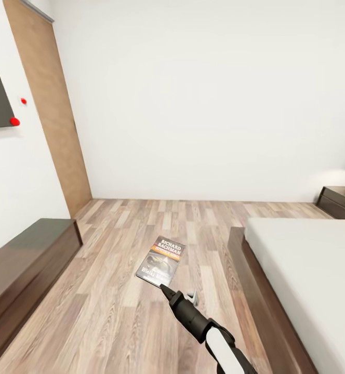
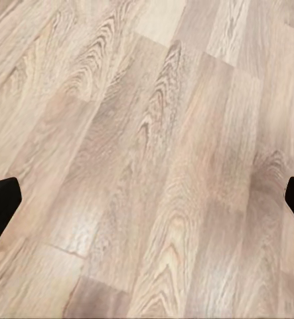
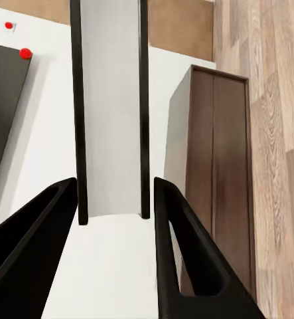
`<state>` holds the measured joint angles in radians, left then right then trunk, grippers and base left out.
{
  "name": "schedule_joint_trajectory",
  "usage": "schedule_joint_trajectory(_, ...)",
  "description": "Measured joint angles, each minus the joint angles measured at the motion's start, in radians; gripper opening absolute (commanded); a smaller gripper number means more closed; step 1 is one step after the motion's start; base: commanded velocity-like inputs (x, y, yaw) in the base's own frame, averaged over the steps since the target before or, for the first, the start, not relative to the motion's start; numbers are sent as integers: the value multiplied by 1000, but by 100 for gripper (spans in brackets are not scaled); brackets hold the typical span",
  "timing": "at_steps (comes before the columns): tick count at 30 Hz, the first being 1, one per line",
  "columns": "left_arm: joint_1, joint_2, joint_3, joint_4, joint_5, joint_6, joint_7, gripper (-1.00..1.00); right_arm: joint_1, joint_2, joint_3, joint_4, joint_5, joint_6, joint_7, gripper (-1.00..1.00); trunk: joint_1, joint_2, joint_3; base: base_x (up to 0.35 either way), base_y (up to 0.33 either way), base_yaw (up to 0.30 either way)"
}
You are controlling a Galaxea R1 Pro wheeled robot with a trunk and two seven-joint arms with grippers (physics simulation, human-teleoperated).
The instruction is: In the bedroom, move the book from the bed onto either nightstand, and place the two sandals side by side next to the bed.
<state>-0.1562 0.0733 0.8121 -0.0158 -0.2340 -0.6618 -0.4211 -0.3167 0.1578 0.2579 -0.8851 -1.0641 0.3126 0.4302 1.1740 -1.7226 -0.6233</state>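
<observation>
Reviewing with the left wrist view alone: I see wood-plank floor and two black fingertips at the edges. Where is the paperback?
Observer: The dark paperback book with the orange band is held by the right pincer over the floor, beside the bed.
Operator: How is it gripped?
Observer: In the right wrist view its pale page edge runs up from between the two black fingers, which sit against its covers.
Operator: Any nightstand in sight?
Observer: Yes, a low dark wooden nightstand stands by the far wall, beyond the grey-mattressed bed.
</observation>
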Motion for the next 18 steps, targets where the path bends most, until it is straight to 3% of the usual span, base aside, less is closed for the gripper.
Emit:
schedule_joint_trajectory(7, 0, 0, 0, 0, 0, 0, 0, 100, 0, 0, 0, 0, 0, 0, 0, -100, 0, 0, 0, 343, 0, -193)
schedule_joint_trajectory(18, 0, 1, 0, 0, 0, 0, 0, 100, 0, 0, 0, 0, 0, -1, 0, -100, 0, 0, 0, 343, 0, -32)
